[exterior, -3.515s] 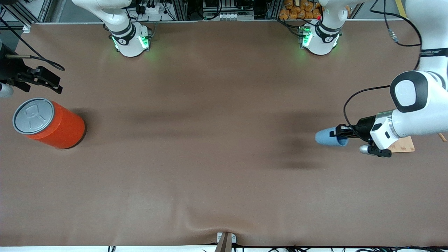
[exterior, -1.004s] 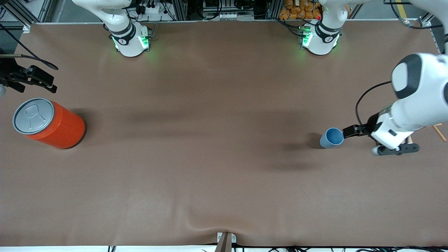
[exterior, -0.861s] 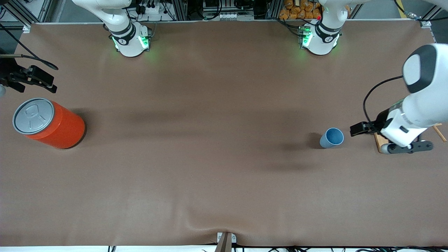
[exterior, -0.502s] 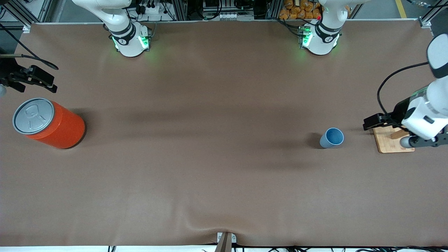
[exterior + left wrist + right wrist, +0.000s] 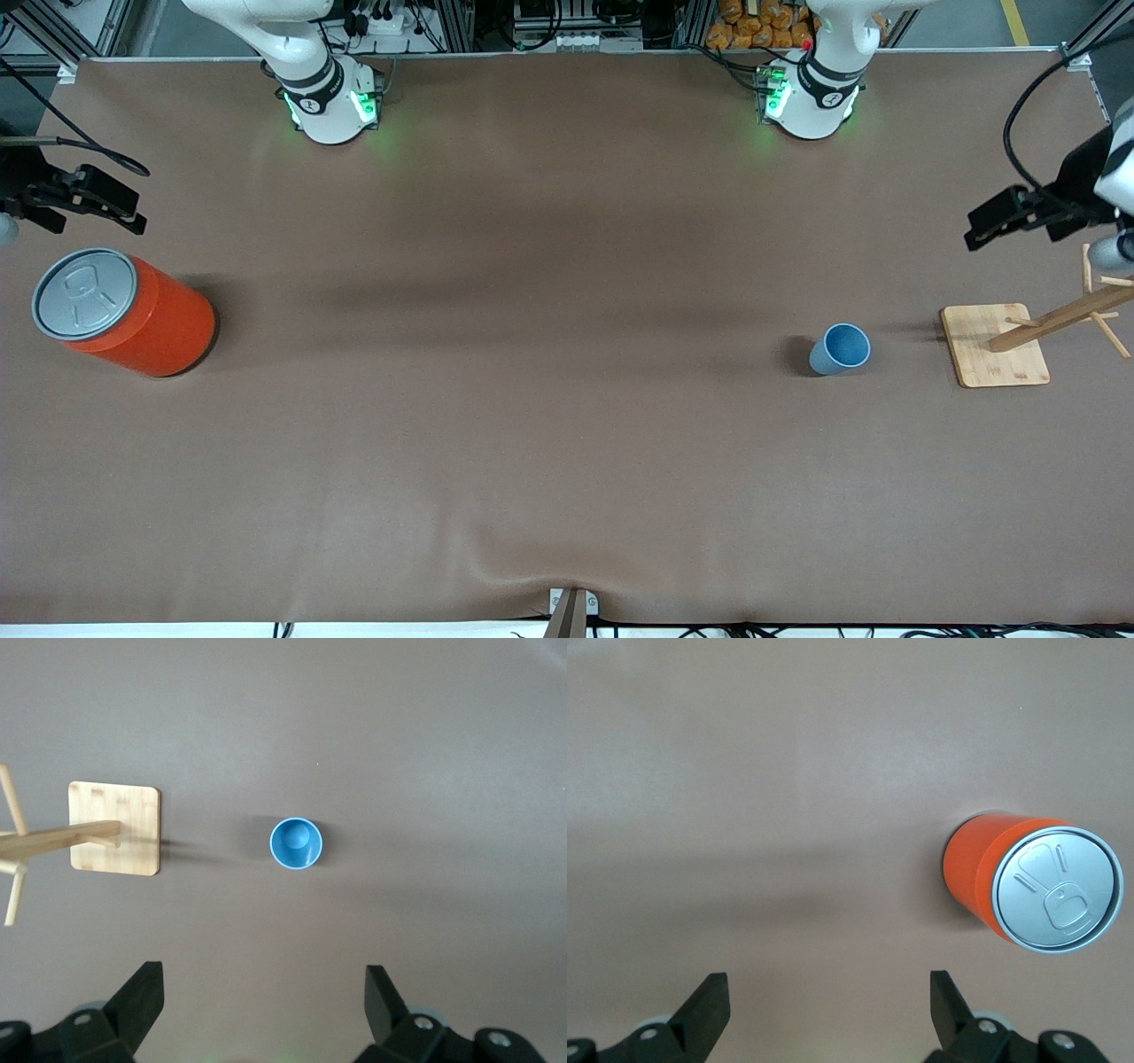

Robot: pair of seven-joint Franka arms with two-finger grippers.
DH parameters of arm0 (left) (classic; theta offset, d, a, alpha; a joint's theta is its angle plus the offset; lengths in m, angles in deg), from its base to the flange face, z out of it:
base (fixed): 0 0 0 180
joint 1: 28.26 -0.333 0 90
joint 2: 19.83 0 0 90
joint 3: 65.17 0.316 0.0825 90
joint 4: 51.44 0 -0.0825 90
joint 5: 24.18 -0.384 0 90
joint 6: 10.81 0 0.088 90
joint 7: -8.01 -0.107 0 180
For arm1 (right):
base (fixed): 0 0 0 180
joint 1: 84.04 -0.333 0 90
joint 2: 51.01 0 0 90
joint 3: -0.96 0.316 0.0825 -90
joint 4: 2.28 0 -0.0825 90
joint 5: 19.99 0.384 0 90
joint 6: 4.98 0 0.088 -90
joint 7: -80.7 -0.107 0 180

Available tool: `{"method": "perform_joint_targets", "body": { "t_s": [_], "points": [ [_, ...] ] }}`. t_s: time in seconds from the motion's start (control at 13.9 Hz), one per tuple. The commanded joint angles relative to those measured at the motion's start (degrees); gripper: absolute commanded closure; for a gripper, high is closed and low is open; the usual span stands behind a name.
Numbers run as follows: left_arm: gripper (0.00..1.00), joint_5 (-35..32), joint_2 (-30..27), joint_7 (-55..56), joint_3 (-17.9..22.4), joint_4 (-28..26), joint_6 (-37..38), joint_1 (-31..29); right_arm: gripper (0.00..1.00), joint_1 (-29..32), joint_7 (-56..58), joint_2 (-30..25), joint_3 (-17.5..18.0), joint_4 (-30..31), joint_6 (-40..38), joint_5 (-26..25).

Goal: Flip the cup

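The small light-blue cup [image 5: 840, 348] stands upright on the brown table, mouth up, toward the left arm's end. It also shows in the left wrist view [image 5: 296, 842], seen from above with its inside visible. My left gripper [image 5: 994, 220] is open and empty, raised in the air over the table's left-arm end, well apart from the cup; its own view shows it [image 5: 263, 1001] with jaws wide. My right gripper [image 5: 111, 202] is open and empty over the right arm's end, beside the orange can; its own view shows it [image 5: 828, 1005] with jaws wide.
A wooden peg rack on a square base [image 5: 994, 346] stands beside the cup, toward the left arm's end; it also shows in the left wrist view [image 5: 115, 828]. A large orange can with a grey lid [image 5: 124, 312] stands at the right arm's end, also in the right wrist view [image 5: 1036, 886].
My left gripper held the cup on its side, set it upright, let go, then rose away toward its end of the table. The cup stays put. The right arm barely moved.
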Motion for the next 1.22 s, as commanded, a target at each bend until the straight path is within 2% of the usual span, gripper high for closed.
{"method": "perform_joint_targets", "body": {
  "t_s": [0.0,0.22,0.57,1.0,1.15],
  "points": [
    [0.0,-1.21,-4.92,3.5,-0.67,-5.38,-1.27,0.06,0.0,0.83,0.81,-0.37,0.59,-0.38,-0.92,0.93],
    [0.0,-1.21,-9.58,6.94,-2.69,-12.05,-6.79,-0.11,0.0,0.83,0.81,-0.37,0.59,-0.38,-0.92,0.93],
    [0.0,-0.33,-8.19,1.24,-1.73,-10.41,-6.81,-0.56,0.0,0.92,0.9,-0.37,0.5,-0.38,-0.92,0.93],
    [0.0,2.92,-8.62,-0.79,2.31,-10.14,-3.3,-0.47,0.0,1.01,0.81,-0.37,0.5,-0.38,-0.92,1.28],
    [0.0,3.01,-8.63,-1.5,2.49,-10.05,-3.03,-0.47,0.0,1.01,0.81,-0.37,0.5,-0.38,-0.92,1.46]
  ]
}}
